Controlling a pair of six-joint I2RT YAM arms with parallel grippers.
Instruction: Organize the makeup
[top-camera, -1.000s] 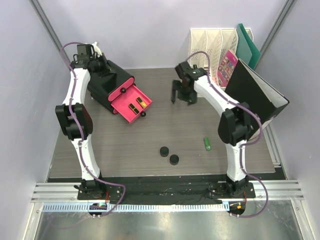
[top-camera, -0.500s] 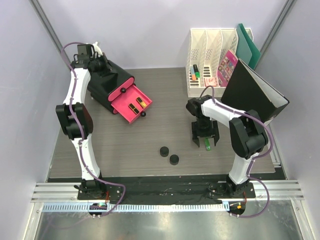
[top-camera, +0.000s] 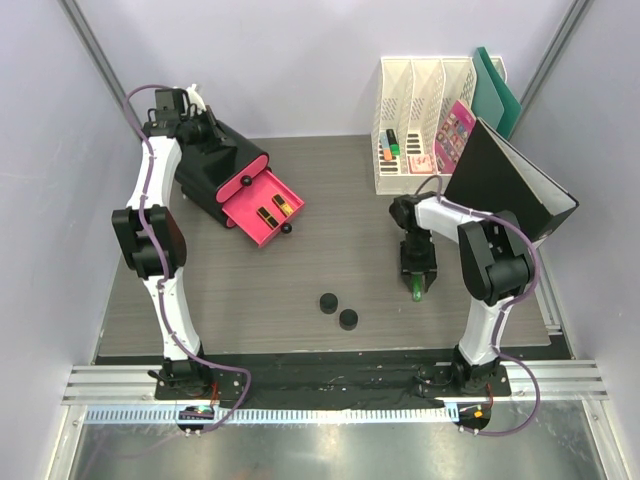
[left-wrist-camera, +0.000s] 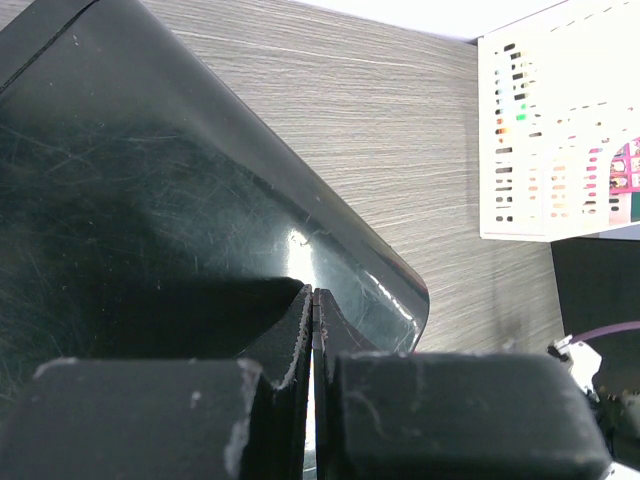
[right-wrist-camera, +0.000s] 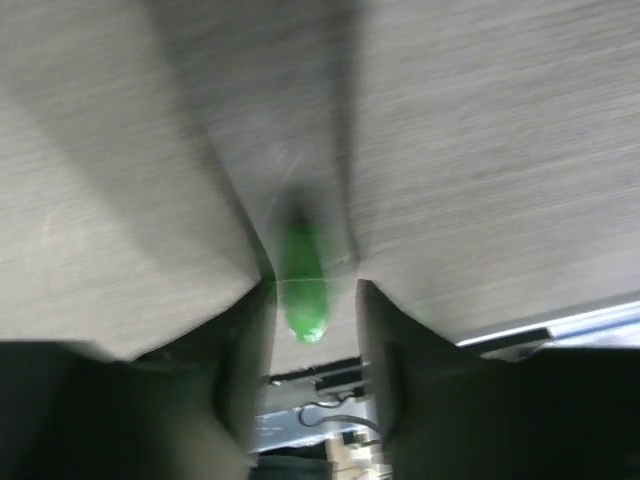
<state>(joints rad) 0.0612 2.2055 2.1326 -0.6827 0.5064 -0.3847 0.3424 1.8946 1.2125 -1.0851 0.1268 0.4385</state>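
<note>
Now right gripper dropped astride green tube — jaws spread; left gripper pressed together.

A grey wood-grain table bears a glossy black box with an open pink drawer. Nearer than that box lie two black round compacts. To its right are a green tube and a white perforated file rack.

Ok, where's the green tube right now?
The green tube lies on the table's right side in the top view, straddled by the right hand, right of the two black compacts.
</note>
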